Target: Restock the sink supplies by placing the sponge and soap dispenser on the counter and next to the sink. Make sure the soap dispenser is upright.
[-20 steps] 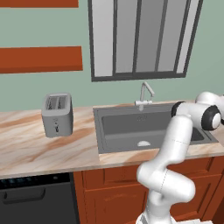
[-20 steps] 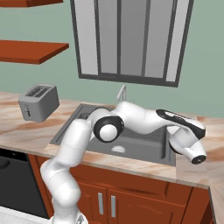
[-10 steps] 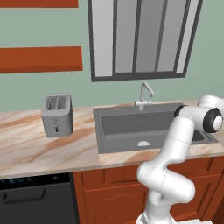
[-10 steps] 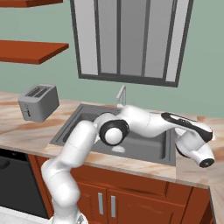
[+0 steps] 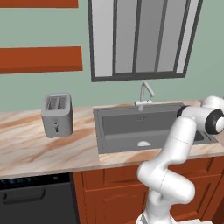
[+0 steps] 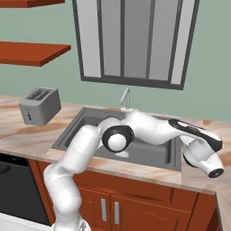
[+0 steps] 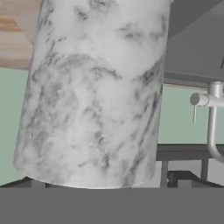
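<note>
Right in front of the pincer the marbled bottle [image 7: 94, 92] blocks the way, very close. Beyond it to one side the faucet [image 7: 213, 122] stands near. The sink [image 6: 153, 151] lies open beside the arm, and the bench [image 5: 39, 148] runs bare as far as the toaster [image 5: 57, 114], well apart.

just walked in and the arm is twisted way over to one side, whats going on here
A white robot arm reaches across the dark grey recessed sink to the right end of the beige marble-look counter. Its hand camera looks straight at a whitish marbled cylindrical bottle, very close up, likely the soap dispenser, with the chrome faucet behind. The gripper is open, and a grip can't be confirmed. A grey toaster stands on the counter left of the sink.
</note>
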